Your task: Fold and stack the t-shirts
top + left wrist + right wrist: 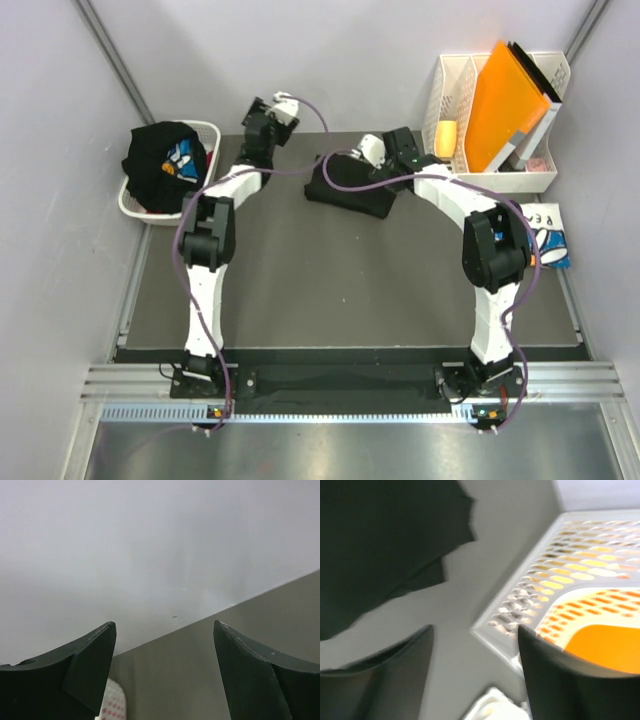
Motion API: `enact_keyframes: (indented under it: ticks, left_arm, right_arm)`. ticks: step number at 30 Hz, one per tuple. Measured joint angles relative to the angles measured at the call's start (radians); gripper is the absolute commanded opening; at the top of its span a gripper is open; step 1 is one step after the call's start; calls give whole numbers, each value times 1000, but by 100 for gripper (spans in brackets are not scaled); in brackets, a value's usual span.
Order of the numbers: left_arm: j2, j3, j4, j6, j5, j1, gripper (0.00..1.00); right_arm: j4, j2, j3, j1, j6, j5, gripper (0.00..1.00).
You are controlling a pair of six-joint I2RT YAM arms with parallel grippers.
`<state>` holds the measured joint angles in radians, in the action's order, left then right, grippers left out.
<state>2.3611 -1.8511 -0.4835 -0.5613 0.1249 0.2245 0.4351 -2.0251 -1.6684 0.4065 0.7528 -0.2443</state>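
Black tee (348,190), folded, laid at the back centre of the table (330,290), partly covered by the right arm.
A second, printed black tee (160,160) is heaped in the basket (132,205) at left. A white tee (550,240) at the right edge is half hidden by the arm. An orange folder (505,100) is stood in the rack (447,85). The left gripper (164,625) and right gripper (475,628) are both spread, gripping nothing. The right wrist view is blurred.

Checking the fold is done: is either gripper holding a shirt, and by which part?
Nothing is held. The left gripper and right gripper both stand open and empty; the black tee lies clear of both.
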Motion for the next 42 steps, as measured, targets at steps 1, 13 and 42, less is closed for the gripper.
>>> enact_keyframes:
  ticks: [1,13,42]
  left_arm:
    - [-38,11,25,29,-18,-18,83]
    - [-455,172,252,158,-208,-180,82]
    - [-627,323,325,234,-359,-211,80]
  right_arm:
    - [-23,0,7,1,8,-24,100]
    - [-594,-171,96,153,416,-369,100]
    - [-664,-420,-106,278,473,-455,100]
